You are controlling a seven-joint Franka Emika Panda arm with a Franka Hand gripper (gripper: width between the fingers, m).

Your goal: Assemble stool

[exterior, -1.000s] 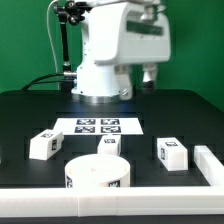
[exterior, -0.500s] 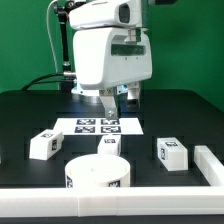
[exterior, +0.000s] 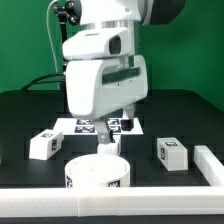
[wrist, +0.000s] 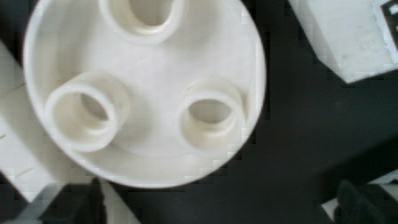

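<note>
The stool's round white seat (exterior: 98, 173) lies at the front of the black table, a marker tag on its side. In the wrist view the seat (wrist: 151, 45) shows three round sockets facing up. One white leg block (exterior: 43, 144) lies towards the exterior view's left and another (exterior: 171, 153) towards its right. A third leg behind the seat is partly hidden by the hand. My gripper (exterior: 112, 138) hangs just behind and above the seat, open and empty. Its dark fingertips (wrist: 64, 205) stand wide apart in the wrist view.
The marker board (exterior: 88, 125) lies behind the hand, partly covered. A long white bar (exterior: 206, 166) runs along the table's front and the exterior view's right. A white block (wrist: 356, 35) shows beside the seat in the wrist view.
The arm has come down and forward from above the marker board to just behind the seat. The middle leg is now partly hidden behind the hand.
</note>
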